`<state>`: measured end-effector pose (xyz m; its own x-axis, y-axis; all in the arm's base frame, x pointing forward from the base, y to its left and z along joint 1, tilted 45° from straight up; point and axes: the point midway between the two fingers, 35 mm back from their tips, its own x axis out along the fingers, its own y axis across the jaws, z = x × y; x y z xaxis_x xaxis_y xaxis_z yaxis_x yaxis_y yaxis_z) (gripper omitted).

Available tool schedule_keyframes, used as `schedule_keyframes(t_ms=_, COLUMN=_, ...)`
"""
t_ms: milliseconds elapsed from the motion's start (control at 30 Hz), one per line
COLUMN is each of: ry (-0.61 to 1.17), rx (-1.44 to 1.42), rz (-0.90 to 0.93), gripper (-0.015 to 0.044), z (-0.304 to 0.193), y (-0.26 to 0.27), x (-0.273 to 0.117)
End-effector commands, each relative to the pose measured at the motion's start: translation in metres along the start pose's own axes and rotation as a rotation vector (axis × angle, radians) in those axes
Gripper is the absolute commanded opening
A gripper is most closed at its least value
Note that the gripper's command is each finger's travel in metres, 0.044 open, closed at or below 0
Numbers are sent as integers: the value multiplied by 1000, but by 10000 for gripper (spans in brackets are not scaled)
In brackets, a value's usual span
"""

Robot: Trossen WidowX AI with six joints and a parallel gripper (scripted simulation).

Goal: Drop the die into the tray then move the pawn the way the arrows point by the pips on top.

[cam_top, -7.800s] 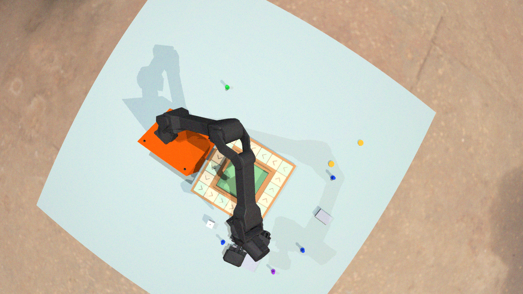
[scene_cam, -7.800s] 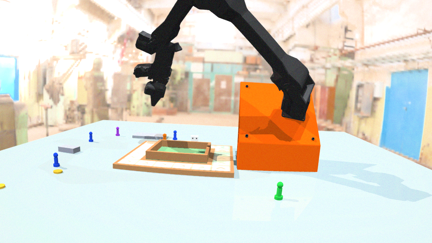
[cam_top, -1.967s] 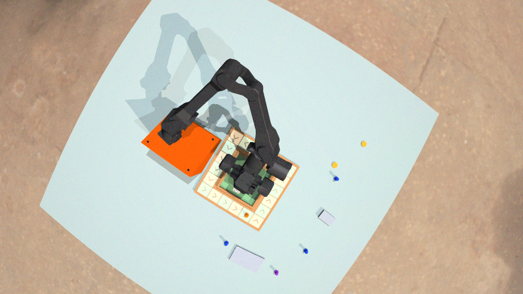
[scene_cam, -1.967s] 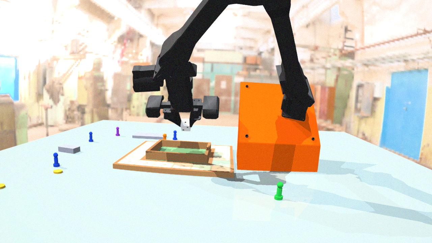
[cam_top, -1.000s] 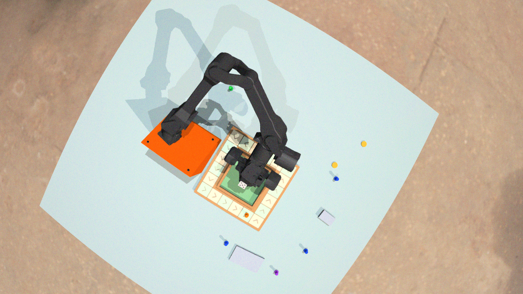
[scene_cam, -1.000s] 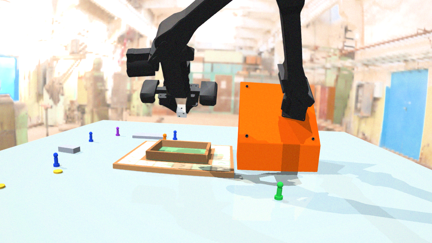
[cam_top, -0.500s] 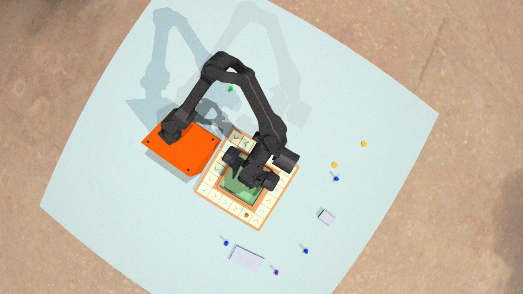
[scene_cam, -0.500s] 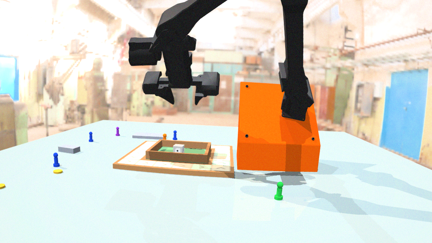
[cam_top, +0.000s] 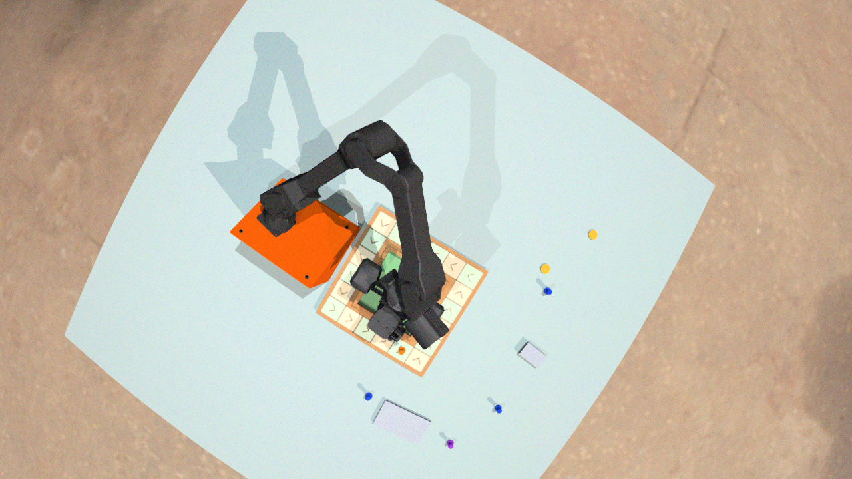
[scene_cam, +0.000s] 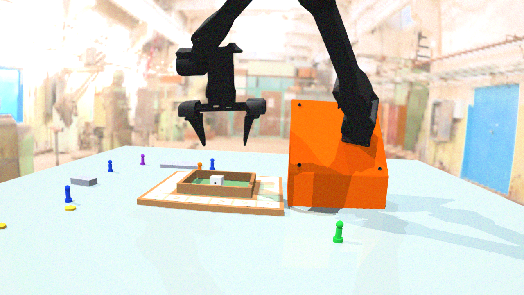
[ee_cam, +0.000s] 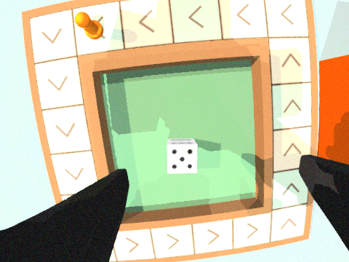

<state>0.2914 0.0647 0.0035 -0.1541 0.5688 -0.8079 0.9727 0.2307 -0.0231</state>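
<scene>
Two jaws (cam_top: 387, 313) (scene_cam: 224, 145): spread wide, nothing between them, above the tray and touching neither it nor the die.
Die (scene_cam: 216, 179) (ee_cam: 182, 156): one, loose inside the tray, five pips facing up in the wrist view; hidden by the arm from the top.
Tray (cam_top: 364, 309) (scene_cam: 216, 189) (ee_cam: 263, 127): one, green floor, brown walls, at the middle of the board.
Board (cam_top: 369, 343) (scene_cam: 208, 209) (ee_cam: 38, 109): one, flat on the desk (cam_top: 178, 297) (scene_cam: 183, 256) (ee_cam: 14, 182).
Pawn (cam_top: 401, 350) (scene_cam: 199, 166) (ee_cam: 89, 26): one, orange, upright, on the square just before a corner.
Next: likely the pawn's move, five squares: one to the corner, four down the adjoining side.
Miscount: starting the count on the pawn's own square would leave it one short.
Corner: carrying straight on would put it off the board.
Tipping: a jaw coming down off-centre could knock over the slim pawn.
Die risk: dipping too early could nudge the die and change the five.
Blue pawns (cam_top: 547, 291) (scene_cam: 67, 194): three.
Purple pawn (cam_top: 449, 444) (scene_cam: 143, 159): one.
Green pawn (scene_cam: 337, 234): one.
Yellow discs (cam_top: 545, 269) (scene_cam: 70, 207): two.
Grey blocks (cam_top: 402, 421) (scene_cam: 179, 164): two.
Orange box (cam_top: 303, 238) (scene_cam: 337, 190) (ee_cam: 334, 109): one, just beside the board, under the arm's base.
</scene>
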Motion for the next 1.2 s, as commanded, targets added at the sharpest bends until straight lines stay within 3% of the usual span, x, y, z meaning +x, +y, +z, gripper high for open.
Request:
schedule_keyframes(t_ms=0, ry=152, rx=-9, rz=64, gripper=440, z=2, y=6, x=0)
schedule_keyframes(t_ms=100, ry=75, rx=8, rz=23, gripper=440, z=3, y=1, x=1)
schedule_keyframes(t_ms=200, ry=78, rx=-130, rz=31, gripper=361, z=9, y=8, x=2)
schedule_keyframes(t_ms=400, ry=82, rx=-688, rz=69, gripper=204, z=33, y=34, x=8)
schedule_keyframes(t_ms=733, ry=55, rx=-1618, rz=149, gripper=200, z=78, y=70, x=25)
schedule_keyframes(t_ms=1033, ry=17, rx=-2102, rz=195, gripper=200, z=103, y=84, x=38)
schedule_keyframes(t_ms=1167, ry=15, rx=-2126, rz=197, gripper=200, z=104, y=82, x=38)
